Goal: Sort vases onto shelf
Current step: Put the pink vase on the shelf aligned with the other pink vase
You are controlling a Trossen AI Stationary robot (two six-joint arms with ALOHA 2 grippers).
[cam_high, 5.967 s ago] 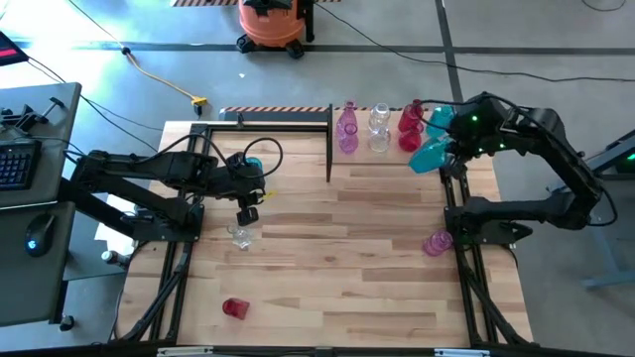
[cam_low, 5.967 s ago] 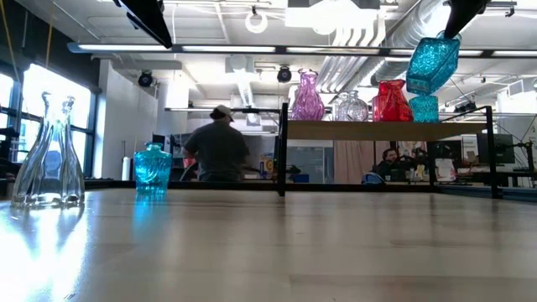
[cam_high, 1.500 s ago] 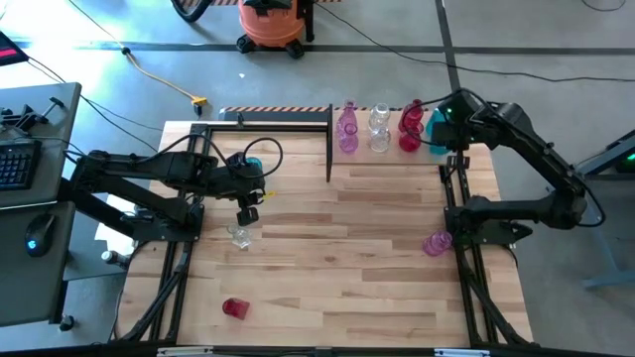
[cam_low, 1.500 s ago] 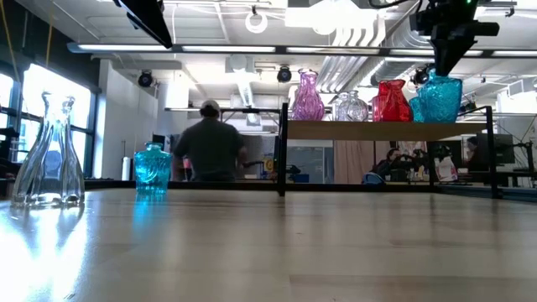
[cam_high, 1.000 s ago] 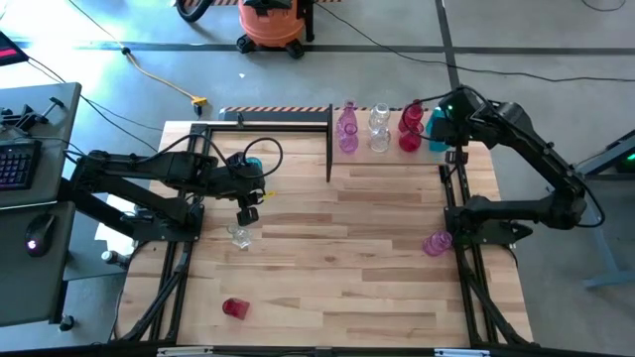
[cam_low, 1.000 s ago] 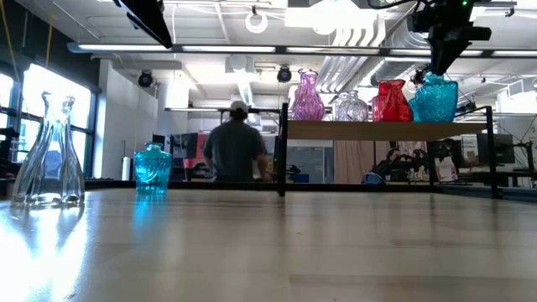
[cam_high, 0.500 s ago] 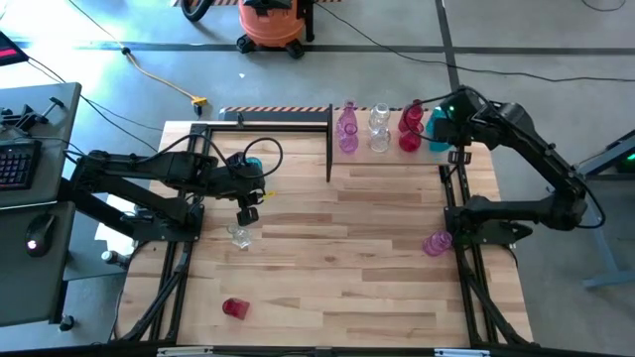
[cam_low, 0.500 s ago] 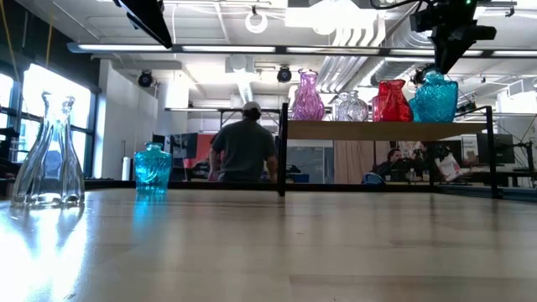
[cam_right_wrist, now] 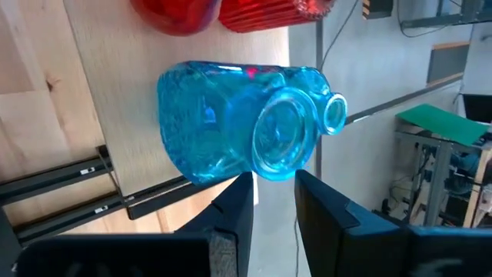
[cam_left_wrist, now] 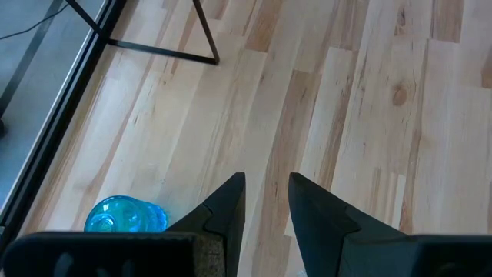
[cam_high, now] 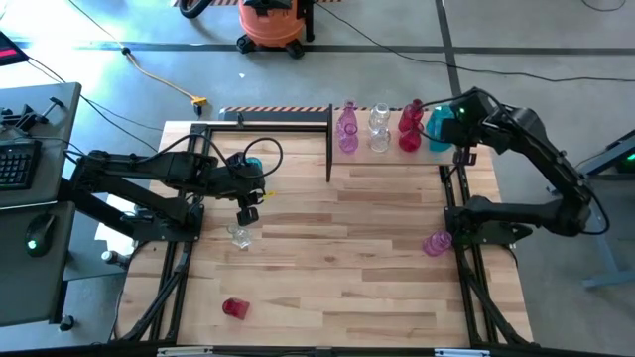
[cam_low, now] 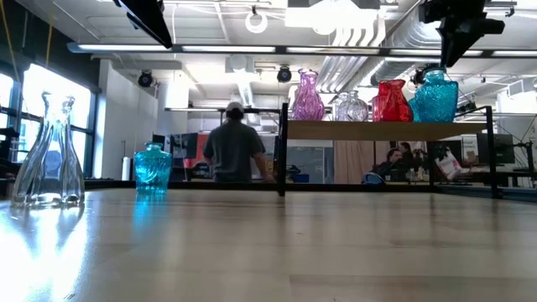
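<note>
Right gripper [cam_low: 460, 52] has lifted off the teal vase [cam_low: 435, 98], which half a second ago it was touching at the neck; its fingers are slightly apart and empty, hovering just above the mouth. That vase now stands on the shelf [cam_high: 392, 154] at the right end, beside the red vase [cam_high: 410, 129], clear vase [cam_high: 378, 129] and pink vase [cam_high: 346, 129]. Left gripper [cam_high: 245, 213] waits mid-left, narrow gap, holding nothing. Still to sort: small teal vase [cam_left_wrist: 125, 215], clear bottle [cam_high: 239, 236], red one [cam_high: 234, 307] near front, pink one [cam_high: 436, 243] on the right.
</note>
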